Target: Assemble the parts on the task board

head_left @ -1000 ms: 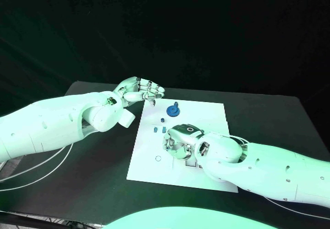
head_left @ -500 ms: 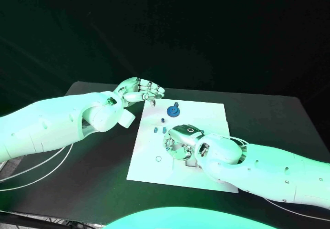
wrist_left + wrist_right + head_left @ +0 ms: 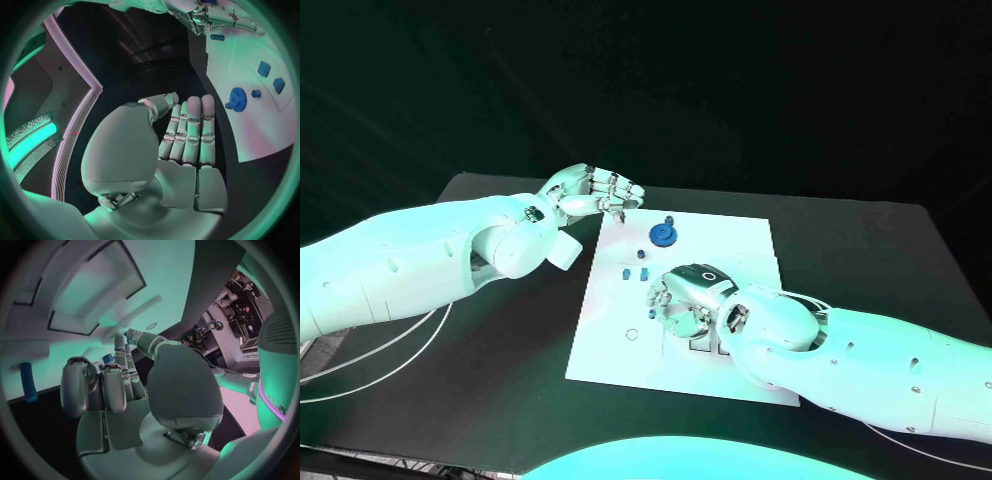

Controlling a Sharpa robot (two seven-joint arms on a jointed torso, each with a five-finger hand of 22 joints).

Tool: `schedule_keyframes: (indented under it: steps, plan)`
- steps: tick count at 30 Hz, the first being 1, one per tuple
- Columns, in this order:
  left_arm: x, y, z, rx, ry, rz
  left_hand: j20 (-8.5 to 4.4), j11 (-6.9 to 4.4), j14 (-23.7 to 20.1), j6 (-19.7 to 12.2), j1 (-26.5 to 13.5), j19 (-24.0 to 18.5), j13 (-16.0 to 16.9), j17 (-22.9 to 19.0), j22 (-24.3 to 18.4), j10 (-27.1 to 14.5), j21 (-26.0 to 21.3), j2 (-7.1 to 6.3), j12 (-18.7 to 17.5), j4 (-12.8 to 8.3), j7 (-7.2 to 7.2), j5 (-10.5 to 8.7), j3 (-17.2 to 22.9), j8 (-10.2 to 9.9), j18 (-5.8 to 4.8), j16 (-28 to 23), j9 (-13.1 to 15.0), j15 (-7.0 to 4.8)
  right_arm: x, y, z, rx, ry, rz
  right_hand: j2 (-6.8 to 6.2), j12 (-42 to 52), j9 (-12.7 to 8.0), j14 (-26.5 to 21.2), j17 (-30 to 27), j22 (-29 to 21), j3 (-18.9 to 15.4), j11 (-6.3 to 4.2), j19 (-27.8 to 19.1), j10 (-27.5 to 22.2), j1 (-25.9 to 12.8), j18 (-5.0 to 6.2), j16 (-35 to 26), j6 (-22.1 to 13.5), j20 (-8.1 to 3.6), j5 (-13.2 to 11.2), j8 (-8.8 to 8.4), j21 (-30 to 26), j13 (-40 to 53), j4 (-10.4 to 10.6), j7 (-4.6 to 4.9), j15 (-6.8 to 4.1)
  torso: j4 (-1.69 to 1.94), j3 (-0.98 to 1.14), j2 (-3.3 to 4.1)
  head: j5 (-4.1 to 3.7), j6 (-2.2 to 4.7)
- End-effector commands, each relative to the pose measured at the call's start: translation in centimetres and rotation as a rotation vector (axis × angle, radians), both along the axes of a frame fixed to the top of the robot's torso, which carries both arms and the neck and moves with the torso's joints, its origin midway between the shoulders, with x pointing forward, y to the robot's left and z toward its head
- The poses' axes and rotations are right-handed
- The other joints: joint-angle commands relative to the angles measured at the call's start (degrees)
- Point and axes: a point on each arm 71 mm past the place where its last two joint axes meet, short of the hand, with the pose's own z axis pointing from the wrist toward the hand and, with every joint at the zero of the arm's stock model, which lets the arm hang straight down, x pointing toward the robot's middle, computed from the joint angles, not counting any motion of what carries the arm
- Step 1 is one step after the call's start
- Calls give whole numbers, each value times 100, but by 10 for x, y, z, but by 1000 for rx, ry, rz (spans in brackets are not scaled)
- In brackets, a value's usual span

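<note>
The right hand lies low over the middle of the white task board, fingers curled in toward the palm; whether they pinch anything I cannot tell, though the right wrist view shows a small blue piece at the fingertips. The left hand hovers at the board's 11 o'clock corner, off its edge, fingers folded together and holding nothing. On the board, a round blue part stands at 12 o'clock from the right hand, with two small blue parts just at that hand's 10 o'clock.
</note>
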Motion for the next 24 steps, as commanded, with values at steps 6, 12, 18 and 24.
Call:
schedule_keyframes:
  steps: [6,12,18,24]
  plan:
    - [0,2,2,-5,-12,-3,5,1,-54,-27,-38,-31,-4,-10,5,-63,-16,22,47,-18,0,21,-9,37,82,-18,0,3,-2,-15,15,37,-35,-29,-155,-9,-20,227,-116,748,-183,2,-57,-182,-68,92,-97,-146,39,29,-101,-192,-6,46,-15,34,-6,-4,-4,-22,31]
    - [0,3,2,-7,-16,0,5,0,-55,-26,-36,-32,-4,-10,6,-61,-16,25,50,-19,-1,22,-8,39,83,-18,1,3,5,-37,34,43,-52,-59,-173,5,-12,221,-144,739,-237,4,-61,-205,-68,95,-115,-121,41,5,-94,-213,-3,48,-14,36,-7,-3,-8,-70,67]
    - [0,3,2,-10,-19,1,6,0,-55,-26,-36,-33,-3,-10,6,-59,-15,27,54,-19,-2,22,-8,41,83,-17,1,2,20,-70,52,19,-66,-105,-194,-16,-3,235,-97,679,-410,45,-101,-416,-57,117,-88,-90,64,-6,-105,-352,-30,59,3,67,-16,-5,-15,-127,115]
    - [0,4,2,-12,-18,-2,6,0,-55,-26,-36,-33,-3,-10,6,-59,-15,27,54,-19,-2,22,-8,41,83,-17,1,2,31,-93,54,-31,-58,-139,5,255,-22,256,-2,639,-1669,95,-105,-880,197,134,-3,-212,106,100,-258,-477,-18,241,-34,110,-6,1,-6,-177,171]
